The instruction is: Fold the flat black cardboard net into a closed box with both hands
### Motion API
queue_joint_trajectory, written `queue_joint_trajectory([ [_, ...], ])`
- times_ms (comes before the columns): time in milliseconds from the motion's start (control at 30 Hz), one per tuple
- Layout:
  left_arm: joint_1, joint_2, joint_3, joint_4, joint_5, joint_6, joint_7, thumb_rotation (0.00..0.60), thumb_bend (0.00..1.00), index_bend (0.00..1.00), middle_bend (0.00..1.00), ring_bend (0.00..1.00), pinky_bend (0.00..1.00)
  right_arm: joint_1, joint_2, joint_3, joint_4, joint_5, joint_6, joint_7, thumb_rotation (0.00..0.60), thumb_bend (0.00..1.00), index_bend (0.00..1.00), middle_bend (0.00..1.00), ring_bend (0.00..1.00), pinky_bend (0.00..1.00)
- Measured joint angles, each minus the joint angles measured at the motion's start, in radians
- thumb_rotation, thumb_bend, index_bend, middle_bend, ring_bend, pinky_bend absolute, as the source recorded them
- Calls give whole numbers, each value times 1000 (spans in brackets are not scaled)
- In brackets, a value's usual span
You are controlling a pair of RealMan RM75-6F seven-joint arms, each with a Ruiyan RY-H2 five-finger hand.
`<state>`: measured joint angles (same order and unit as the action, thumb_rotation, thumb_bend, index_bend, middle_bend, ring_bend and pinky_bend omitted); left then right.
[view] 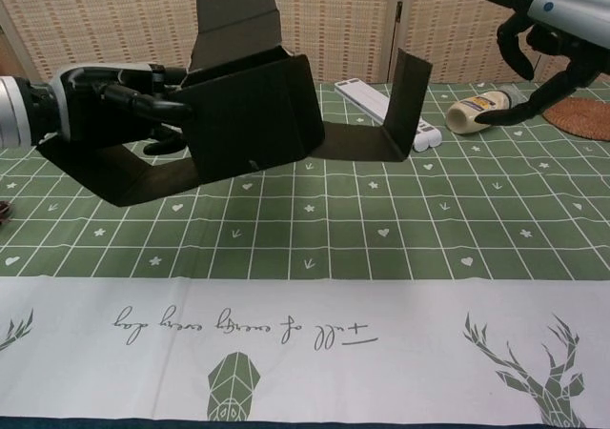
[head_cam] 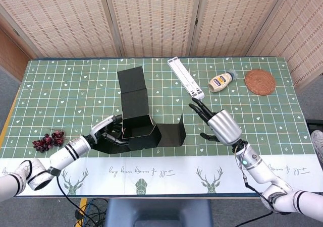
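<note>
While the table's near edge shows only a white runner with deer prints [view: 286,334], the action sits just behind it on the green patterned tablecloth [head_cam: 70,91]. Nearest the robot, the left hand [head_cam: 107,131] reaches in from the left side and curls its dark fingers [view: 143,100] around the left wall of the black cardboard net [head_cam: 139,128]. That hold appears to serve as an anchor, keeping the half-formed box steady and slightly raised so its panels can be turned.

This net is partly folded: a square tub of walls stands at its middle, a side flap [head_cam: 174,131] bends upward on its right, and a long lid panel [head_cam: 132,88] stretches away toward the far side of the table. It is not yet closed.

To the right of the net and apart from it, the right hand [head_cam: 217,123] hovers with fingers spread and holding nothing. It seems placed to come in on the upright right flap.

At the left near edge lies a small bunch of dark grapes [head_cam: 48,140]. Farther back, a white folding stand [head_cam: 185,78] lies diagonally, then a squeeze bottle [head_cam: 222,80] on its side and a round woven coaster [head_cam: 260,81]. Woven screens [head_cam: 151,20] close off the background.
</note>
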<state>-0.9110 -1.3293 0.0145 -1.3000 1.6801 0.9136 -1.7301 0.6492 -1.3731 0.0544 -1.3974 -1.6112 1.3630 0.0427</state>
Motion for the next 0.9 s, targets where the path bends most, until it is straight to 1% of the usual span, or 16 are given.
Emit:
queue_joint_trajectory([
  [100, -20, 18, 10, 4, 19, 16, -75, 600, 62, 248, 268, 573, 791, -3, -53, 12, 32, -8, 19, -9, 600, 46, 0, 0, 724, 1000],
  [200, -42, 33, 19, 5, 34, 29, -125, 600, 62, 247, 268, 573, 791, -1, -120, 31, 73, -16, 40, -27, 600, 27, 0, 0, 714, 1000],
  [433, -75, 55, 45, 5, 50, 42, -177, 600, 62, 243, 268, 572, 791, 26, -295, 85, 214, -44, 103, -56, 600, 25, 0, 0, 697, 1000],
  [500, -80, 57, 54, 7, 54, 42, -179, 600, 62, 243, 268, 572, 791, 38, -344, 102, 264, -53, 127, -51, 600, 43, 0, 0, 696, 1000],
  [567, -84, 58, 61, 11, 57, 41, -174, 600, 62, 243, 268, 572, 791, 53, -390, 120, 312, -65, 159, -39, 600, 63, 0, 0, 696, 1000],
  [667, -88, 55, 70, 19, 61, 34, -144, 600, 62, 244, 268, 571, 791, 80, -435, 140, 360, -92, 201, -16, 600, 87, 0, 0, 696, 1000],
  [767, -91, 50, 79, 25, 63, 24, -87, 600, 62, 243, 268, 570, 790, 105, -443, 143, 375, -120, 208, -11, 600, 88, 0, 0, 696, 1000],
  [900, -96, 37, 90, 26, 61, 7, 8, 600, 62, 243, 268, 569, 790, 134, -419, 131, 369, -151, 185, -28, 600, 88, 0, 1, 696, 1000],
])
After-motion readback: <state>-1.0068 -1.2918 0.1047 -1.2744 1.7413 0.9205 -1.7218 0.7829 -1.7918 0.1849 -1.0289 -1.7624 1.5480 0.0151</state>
